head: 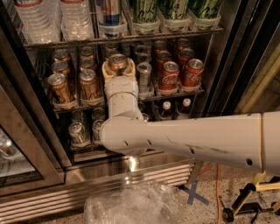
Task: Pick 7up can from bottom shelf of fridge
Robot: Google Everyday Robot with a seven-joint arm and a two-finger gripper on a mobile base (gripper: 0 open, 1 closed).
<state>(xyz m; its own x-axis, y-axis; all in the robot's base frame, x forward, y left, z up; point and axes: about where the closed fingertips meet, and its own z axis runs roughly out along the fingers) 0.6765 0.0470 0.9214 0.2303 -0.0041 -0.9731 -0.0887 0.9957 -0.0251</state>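
The fridge [218, 65] stands open with its dark wire racks in view. My gripper [118, 69] is inside it, pointing forward in front of the middle rack. Its cream fingers [106, 70] sit on both sides of a can [118, 61], of which the metal top and upper gold side show; I cannot read its label. My white arm [188, 138] crosses in front of the bottom shelf [83, 146] and hides most of it. To the left of the arm, four silver-topped cans [78, 131] stand on that shelf, and small bottles [166, 108] stand at its right.
The middle rack holds gold cans [59, 87], a silver can [143, 74] and red cola cans [192, 72]. Water bottles [43, 17] and green cans [144, 11] stand above. A glass door [17, 148] is at the left. Crumpled clear plastic [135, 203] and cables [245, 201] lie on the floor.
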